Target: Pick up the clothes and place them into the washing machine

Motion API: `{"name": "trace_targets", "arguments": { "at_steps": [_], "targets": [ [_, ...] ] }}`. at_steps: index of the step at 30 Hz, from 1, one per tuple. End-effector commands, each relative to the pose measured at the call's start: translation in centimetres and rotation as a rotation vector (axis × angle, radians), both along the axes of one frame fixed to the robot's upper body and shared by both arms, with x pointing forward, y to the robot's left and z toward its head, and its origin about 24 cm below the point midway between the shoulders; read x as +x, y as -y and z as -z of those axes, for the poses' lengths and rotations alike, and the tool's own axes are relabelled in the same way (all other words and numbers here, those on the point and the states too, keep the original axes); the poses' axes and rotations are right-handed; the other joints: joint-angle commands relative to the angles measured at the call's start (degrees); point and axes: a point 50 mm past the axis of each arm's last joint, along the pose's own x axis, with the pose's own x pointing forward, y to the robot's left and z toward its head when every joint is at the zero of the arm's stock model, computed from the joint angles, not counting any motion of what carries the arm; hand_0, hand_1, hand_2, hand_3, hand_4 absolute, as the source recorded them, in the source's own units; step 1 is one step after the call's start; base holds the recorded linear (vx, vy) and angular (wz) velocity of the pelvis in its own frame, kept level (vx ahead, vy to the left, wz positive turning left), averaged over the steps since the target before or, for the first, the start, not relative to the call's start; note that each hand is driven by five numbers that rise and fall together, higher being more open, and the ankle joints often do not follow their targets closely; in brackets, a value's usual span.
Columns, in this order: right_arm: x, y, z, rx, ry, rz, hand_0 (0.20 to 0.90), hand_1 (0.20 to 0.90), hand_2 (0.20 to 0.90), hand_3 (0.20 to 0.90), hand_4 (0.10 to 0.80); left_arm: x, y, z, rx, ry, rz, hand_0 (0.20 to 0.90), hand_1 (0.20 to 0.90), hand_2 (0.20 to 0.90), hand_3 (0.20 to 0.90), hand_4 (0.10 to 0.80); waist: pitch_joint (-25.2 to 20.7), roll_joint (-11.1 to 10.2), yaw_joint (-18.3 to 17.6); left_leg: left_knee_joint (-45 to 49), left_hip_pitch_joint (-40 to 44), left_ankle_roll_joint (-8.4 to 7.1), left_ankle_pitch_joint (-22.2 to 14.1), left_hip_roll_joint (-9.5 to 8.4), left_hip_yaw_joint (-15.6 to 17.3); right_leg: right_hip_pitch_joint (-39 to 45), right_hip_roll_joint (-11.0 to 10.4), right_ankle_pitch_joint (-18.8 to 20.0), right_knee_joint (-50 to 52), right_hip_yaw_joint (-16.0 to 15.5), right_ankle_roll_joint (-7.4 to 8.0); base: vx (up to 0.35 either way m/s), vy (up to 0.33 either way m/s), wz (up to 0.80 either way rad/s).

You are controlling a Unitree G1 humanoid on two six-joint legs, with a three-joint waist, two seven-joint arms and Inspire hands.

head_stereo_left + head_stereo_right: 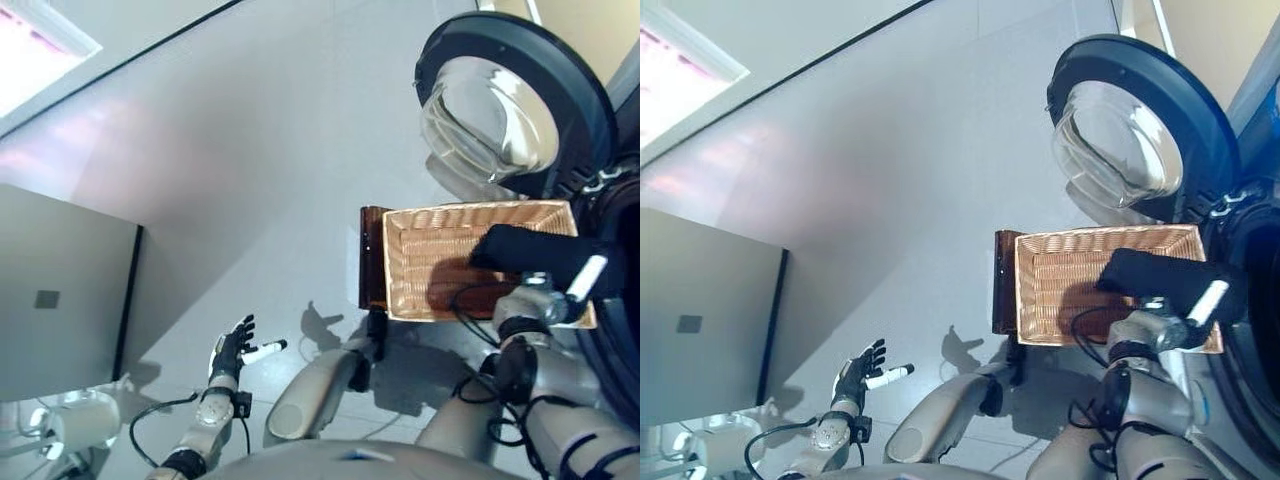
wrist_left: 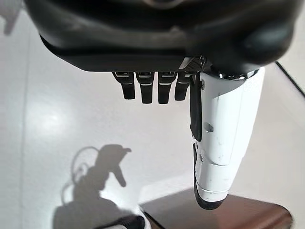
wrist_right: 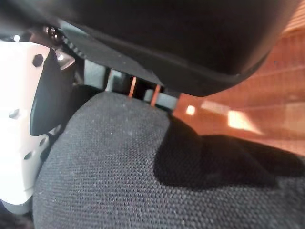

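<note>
A black garment [image 1: 527, 251] hangs over the near right part of a wicker basket [image 1: 425, 262]. My right hand [image 1: 556, 296] is shut on it, white thumb up beside the cloth. The right wrist view is filled by that black garment [image 3: 143, 176], pressed against the palm with the thumb [image 3: 21, 124] alongside. The washing machine's round glass door [image 1: 497, 112] stands open just beyond the basket, and the dark drum opening [image 1: 1258, 290] is at the right edge. My left hand [image 1: 232, 352] hovers open over the floor at the lower left, holding nothing.
The basket rests on a dark brown stand [image 1: 371, 256]. A grey cabinet [image 1: 60, 290] fills the left side, with a white object [image 1: 85, 420] on the floor beside it. Pale floor spreads between the cabinet and the basket.
</note>
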Motion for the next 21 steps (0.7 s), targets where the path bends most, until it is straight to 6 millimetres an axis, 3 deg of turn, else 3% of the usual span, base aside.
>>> {"name": "trace_targets", "arguments": {
  "at_steps": [1,5,7,9,10,14,21],
  "targets": [
    [-0.3,5.7,-12.8,-0.354,0.159,0.157,0.200,0.200,0.200,0.200,0.300,1.6,-1.8,-0.8,0.040,0.077,-0.070,0.900,0.900,0.900,0.900,0.800,0.0,2.6,0.7,3.5,-2.7,-4.84,-3.9,-1.24,-2.3,3.0,1.9,-1.6,-2.3,-1.1,-5.14,-0.015,0.043,-0.06],
    [-2.3,7.9,-21.9,-0.592,0.161,0.230,0.200,0.200,0.200,0.200,0.300,1.4,-2.9,-1.0,0.061,0.088,-0.093,0.900,0.900,0.900,0.900,0.800,-0.3,4.3,0.9,3.3,-3.4,-5.00,-4.0,-1.58,-1.2,0.3,1.4,-1.3,-1.6,1.2,-5.01,-0.011,0.033,-0.11],
    [-2.8,7.6,-25.5,-0.683,0.174,0.265,0.200,0.200,0.200,0.200,0.300,1.2,-3.4,-1.2,0.064,0.100,-0.116,0.900,0.900,0.900,0.900,0.800,-0.3,4.5,0.8,3.4,-3.9,-4.93,-4.1,-1.35,-0.5,-1.0,1.7,-1.0,-1.6,2.5,-5.05,-0.014,0.035,-0.19],
    [-4.8,6.9,-31.9,-0.865,0.200,0.334,0.200,0.200,0.200,0.200,0.300,1.3,-4.4,-1.6,0.068,0.129,-0.157,0.900,0.900,0.900,0.900,0.800,0.8,4.0,0.2,5.7,-6.9,-4.81,-4.5,-0.69,1.0,-5.1,2.6,-0.9,0.1,5.1,-5.41,-0.040,0.016,-0.37],
    [-4.8,6.8,-32.2,-0.868,0.202,0.334,0.200,0.200,0.200,0.200,0.300,1.4,-4.2,-1.6,0.063,0.131,-0.159,0.900,0.900,0.900,0.900,0.800,0.7,4.1,0.4,5.9,-7.3,-4.80,-4.6,-0.64,1.2,-5.6,2.6,-0.9,0.4,5.4,-5.42,0.025,-0.025,-0.34],
    [-6.4,6.3,-37.0,-0.999,0.185,0.349,0.200,0.200,0.200,0.200,0.300,2.5,-5.1,-2.7,0.067,0.191,-0.189,0.900,0.900,0.900,0.900,0.800,1.9,1.3,-0.5,15.2,-13.0,-4.49,-9.2,-0.39,2.3,-11.3,3.5,-5.0,8.7,9.0,-7.00,-0.011,-0.056,-0.17],
    [-6.1,5.4,-38.1,-1.041,0.196,0.348,0.200,0.200,0.200,0.200,0.300,2.2,-5.5,-2.7,0.033,0.210,-0.284,0.900,0.900,0.900,0.900,0.800,2.1,-0.3,-2.1,22.2,-17.1,-3.93,-13.1,0.32,3.0,-16.5,4.5,-8.2,16.0,11.0,-8.59,-0.008,-0.015,-0.06]
  ]
}}
